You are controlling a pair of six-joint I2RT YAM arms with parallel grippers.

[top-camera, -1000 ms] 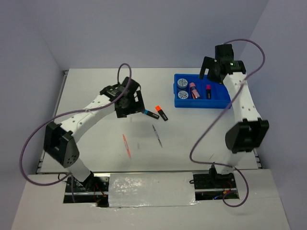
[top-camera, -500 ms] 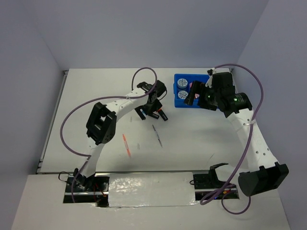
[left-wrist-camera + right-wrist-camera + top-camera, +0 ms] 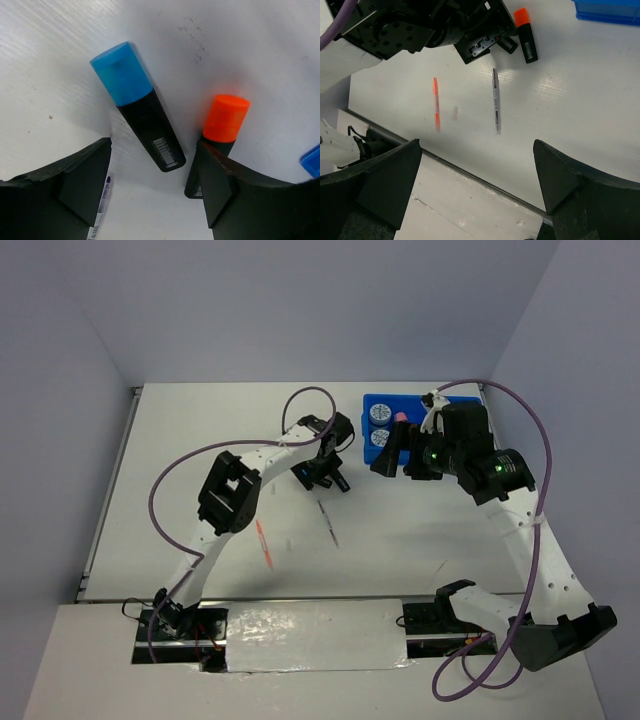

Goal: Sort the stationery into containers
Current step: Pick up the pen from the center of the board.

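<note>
The left gripper (image 3: 152, 170) hangs low over the middle of the white surface (image 3: 200, 440), its jaws spread, with the blue-capped highlighter (image 3: 137, 102) lying flat between them and clear of both fingers. The orange-capped highlighter (image 3: 222, 130) lies just beside it, its black body partly hidden behind one finger. A grey pen (image 3: 495, 100) and an orange pen (image 3: 436, 102) lie apart from each other, closer to the near edge. The blue tray (image 3: 372, 400) sits toward the far right corner, much of it hidden by the right arm; two tape discs (image 3: 380, 415) rest in its left compartment and a bit of the pink cylinder (image 3: 400, 417) shows beside them. The right gripper (image 3: 477, 175) hovers at the tray's near side, released wide, grasping nothing.
</note>
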